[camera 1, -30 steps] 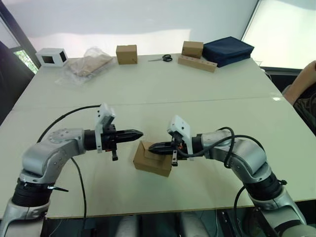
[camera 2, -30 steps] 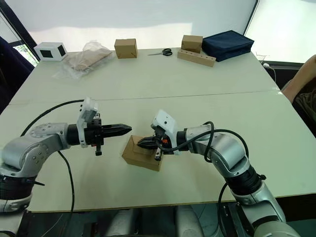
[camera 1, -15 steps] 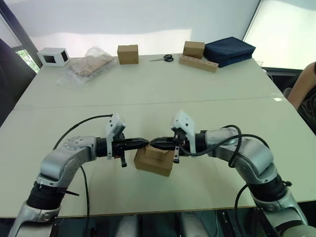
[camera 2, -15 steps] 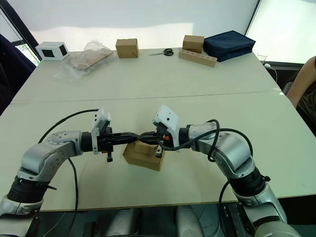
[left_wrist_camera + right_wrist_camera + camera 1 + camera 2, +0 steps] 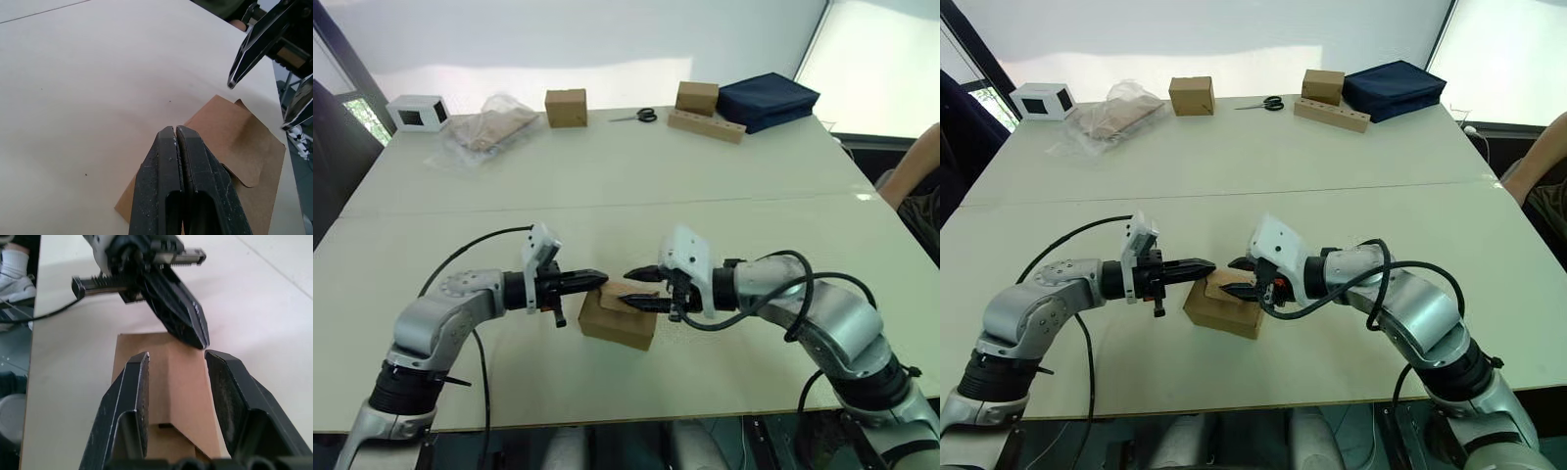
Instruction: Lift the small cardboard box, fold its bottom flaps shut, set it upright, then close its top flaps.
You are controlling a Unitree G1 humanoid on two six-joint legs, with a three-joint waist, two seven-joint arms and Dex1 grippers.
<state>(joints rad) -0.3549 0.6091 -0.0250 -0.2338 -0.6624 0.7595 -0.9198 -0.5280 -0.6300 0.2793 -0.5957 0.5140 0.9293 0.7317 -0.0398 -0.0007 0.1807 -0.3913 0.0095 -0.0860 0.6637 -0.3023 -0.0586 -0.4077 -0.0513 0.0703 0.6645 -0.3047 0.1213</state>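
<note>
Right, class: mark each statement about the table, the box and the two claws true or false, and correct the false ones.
1. The left claw is shut. True.
2. The right claw is shut. False: its fingers stand apart.
3. The small cardboard box rests on the table. True.
4. The scissors lie beside the small cardboard box. False: they lie at the far edge, between two brown cubes.
5. A dark blue bag sits at the far right. True.
</note>
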